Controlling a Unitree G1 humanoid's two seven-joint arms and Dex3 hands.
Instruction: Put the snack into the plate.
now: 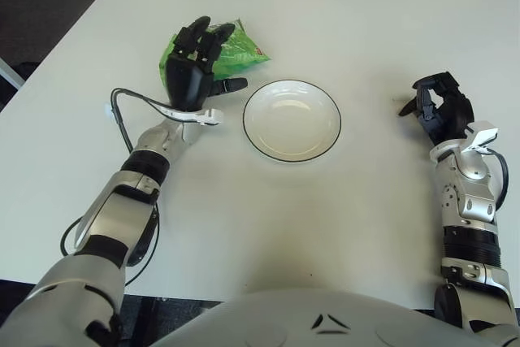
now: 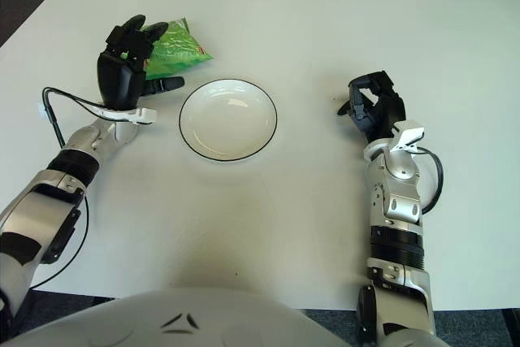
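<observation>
My left hand [image 1: 192, 75] is over the near edge of the green snack bag [image 1: 230, 46], palm turned away from me, its fingers [image 1: 197, 38] curled down over the packet and the thumb sticking out toward the plate [image 1: 292, 119]. Nothing is gripped; whether my fingertips touch the foil I cannot tell. The snack bag lies flat on the white tabletop [image 1: 341, 30], just beyond and to the left of the plate (a shallow white dish with a dark rim), close to it but apart. My right hand [image 1: 439, 108] shows well to the right of the plate, fingers curled inward, holding nothing.
</observation>
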